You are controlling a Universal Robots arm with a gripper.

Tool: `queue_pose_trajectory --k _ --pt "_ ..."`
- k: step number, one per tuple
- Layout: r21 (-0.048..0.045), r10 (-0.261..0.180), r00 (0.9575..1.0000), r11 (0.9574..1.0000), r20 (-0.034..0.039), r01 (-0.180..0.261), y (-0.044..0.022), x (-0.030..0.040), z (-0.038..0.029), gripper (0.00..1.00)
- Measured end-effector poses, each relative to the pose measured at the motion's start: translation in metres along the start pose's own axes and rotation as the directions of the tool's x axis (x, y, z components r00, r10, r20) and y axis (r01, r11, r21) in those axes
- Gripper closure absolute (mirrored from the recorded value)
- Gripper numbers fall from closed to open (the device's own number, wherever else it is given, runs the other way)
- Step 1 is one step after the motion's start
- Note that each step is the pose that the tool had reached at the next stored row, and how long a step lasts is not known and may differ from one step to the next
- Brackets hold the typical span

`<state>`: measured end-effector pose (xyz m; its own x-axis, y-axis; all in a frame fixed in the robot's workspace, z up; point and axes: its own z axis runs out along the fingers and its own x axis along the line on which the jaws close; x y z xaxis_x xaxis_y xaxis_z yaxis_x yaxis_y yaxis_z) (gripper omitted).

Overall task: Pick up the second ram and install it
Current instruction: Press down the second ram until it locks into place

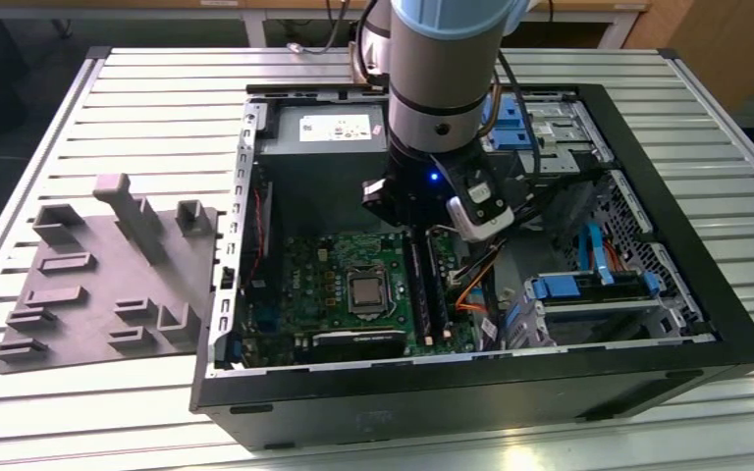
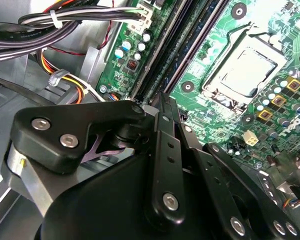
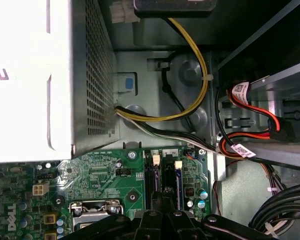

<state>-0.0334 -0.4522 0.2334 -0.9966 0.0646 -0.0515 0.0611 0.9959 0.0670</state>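
The tool (image 2: 162, 107) is reaching down inside the open computer case (image 1: 691, 368) on the worktop (image 1: 115, 83), hanging right over the memory slots (image 2: 190, 47) beside the processor socket (image 2: 244, 70) on the motherboard (image 1: 318, 275). Its fingers (image 2: 166, 150) are sitting pressed close together, but I cannot tell whether they are gripping anything.
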Motion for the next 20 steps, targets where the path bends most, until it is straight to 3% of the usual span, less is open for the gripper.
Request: queue_pose_trajectory --k 20 --pt "0.0015 0.029 0.9996 0.9996 0.0020 -0.029 0.0035 0.0003 0.0013 0.89"
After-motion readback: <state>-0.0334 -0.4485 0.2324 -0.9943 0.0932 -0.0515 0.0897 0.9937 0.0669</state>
